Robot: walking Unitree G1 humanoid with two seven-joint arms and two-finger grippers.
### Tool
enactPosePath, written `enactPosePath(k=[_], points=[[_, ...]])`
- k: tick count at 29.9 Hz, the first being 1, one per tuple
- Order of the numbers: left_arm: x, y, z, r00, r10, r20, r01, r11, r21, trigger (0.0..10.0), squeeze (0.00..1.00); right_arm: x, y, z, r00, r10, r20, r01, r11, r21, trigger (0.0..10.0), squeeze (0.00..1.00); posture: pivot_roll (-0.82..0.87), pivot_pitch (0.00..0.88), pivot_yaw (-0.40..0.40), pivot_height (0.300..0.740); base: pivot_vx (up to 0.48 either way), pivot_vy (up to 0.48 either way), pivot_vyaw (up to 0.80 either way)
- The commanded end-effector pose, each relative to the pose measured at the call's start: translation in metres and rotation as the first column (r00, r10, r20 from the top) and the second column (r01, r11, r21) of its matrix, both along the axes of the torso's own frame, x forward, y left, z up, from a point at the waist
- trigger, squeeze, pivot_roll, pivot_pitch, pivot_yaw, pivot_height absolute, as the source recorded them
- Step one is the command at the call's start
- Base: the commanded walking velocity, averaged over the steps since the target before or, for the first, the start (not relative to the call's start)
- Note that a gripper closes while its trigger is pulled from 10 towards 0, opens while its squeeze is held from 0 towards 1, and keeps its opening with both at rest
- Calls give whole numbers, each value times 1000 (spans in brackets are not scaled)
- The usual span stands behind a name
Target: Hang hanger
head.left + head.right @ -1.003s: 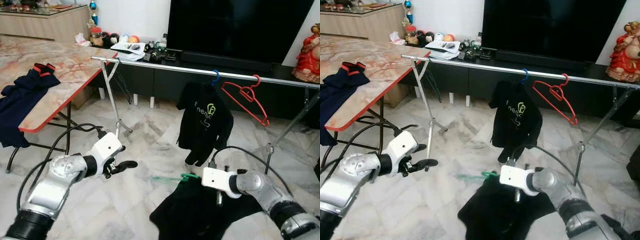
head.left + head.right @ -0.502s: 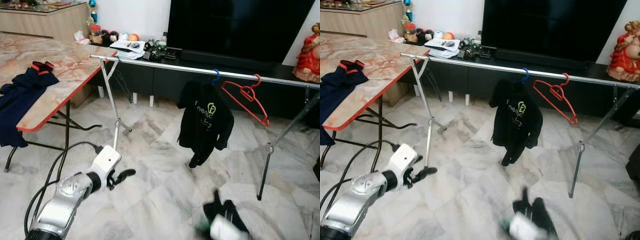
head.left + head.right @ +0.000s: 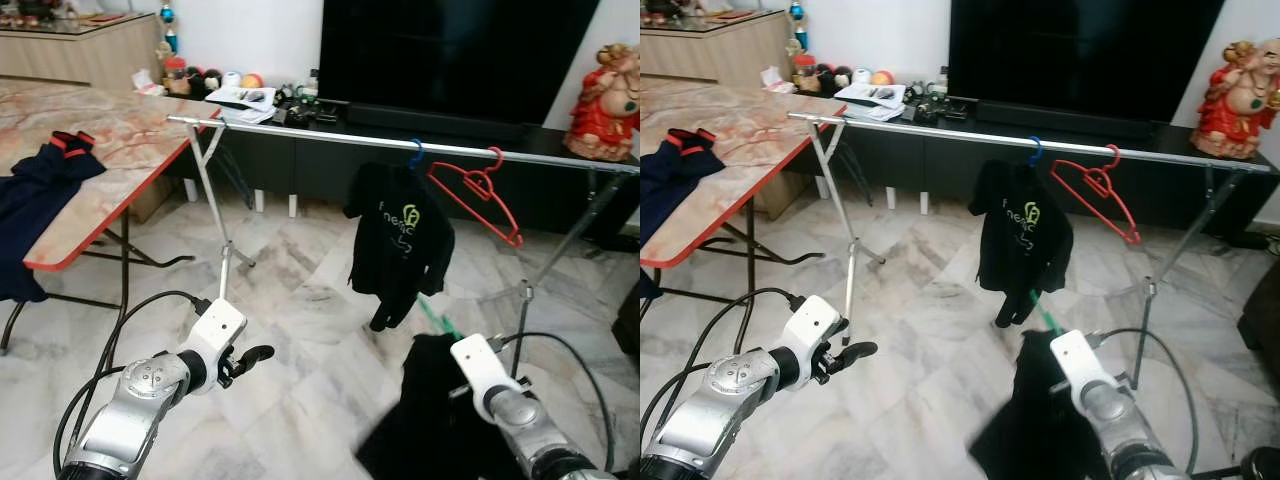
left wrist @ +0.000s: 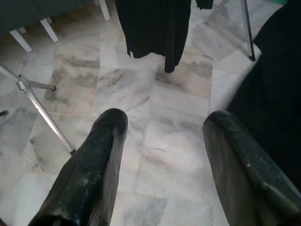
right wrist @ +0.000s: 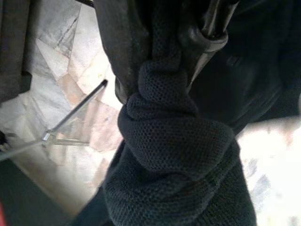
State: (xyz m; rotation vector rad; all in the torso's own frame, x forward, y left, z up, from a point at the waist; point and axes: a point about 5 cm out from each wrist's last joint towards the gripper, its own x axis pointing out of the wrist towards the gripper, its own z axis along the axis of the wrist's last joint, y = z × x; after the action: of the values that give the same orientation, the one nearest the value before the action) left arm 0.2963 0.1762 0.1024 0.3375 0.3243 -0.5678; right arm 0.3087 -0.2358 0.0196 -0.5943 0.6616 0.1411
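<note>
Right hand (image 5: 178,52) raised, clamping black garment (image 3: 425,400)

Two shiny silver arms with black rings at the joints were seen, each ending in a white box-shaped wrist, with thick black cables looped beside them and long, rounded black fingers, a bit scuffed, on the left gripper (image 3: 250,358) and the right gripper (image 5: 160,52).

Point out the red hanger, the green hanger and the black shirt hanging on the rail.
red hanger (image 3: 478,186): left eye view, on the upper part near its hook.
green hanger (image 3: 436,320): left eye view, on its visible green arm.
black shirt on the rail (image 3: 400,240): left eye view, on the chest.
</note>
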Motion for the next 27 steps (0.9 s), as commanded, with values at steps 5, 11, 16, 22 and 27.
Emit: enactPosePath(k=[5, 11, 16, 22, 27], points=[[-6, -1, -8, 996, -50, -75, 52, 999, 16, 10000, 0, -19, 20, -21, 867, 384, -317, -426, 902, -72, 0, 0, 121, 30, -71, 740, 0, 0, 0], [-6, 0, -23, 994, -33, -103, 39, 998, 54, 10000, 0, 28, 31, 31, 871, 457, -178, -480, 869, -118, 0, 0, 115, 30, -76, 740, 0, 0, 0], [1, -2, -35, 992, 42, -122, -38, 999, 39, 10000, 0, 62, 60, 81, 822, 568, -52, -569, 811, -135, 0, 0, 110, 27, -80, 740, 0, 0, 0], [8, -8, -47, 986, 115, -119, -112, 993, 32, 10000, 0, 74, 95, 113, 727, 685, 33, -681, 727, -87, 0, 0, 107, 26, -87, 740, 0, 0, 0], [17, -11, -51, 973, 216, -80, -216, 976, 4, 10000, 0, 77, 123, 135, 616, 782, 95, -781, 622, -56, 0, 0, 102, 24, -95, 740, 0, 0, 0]])
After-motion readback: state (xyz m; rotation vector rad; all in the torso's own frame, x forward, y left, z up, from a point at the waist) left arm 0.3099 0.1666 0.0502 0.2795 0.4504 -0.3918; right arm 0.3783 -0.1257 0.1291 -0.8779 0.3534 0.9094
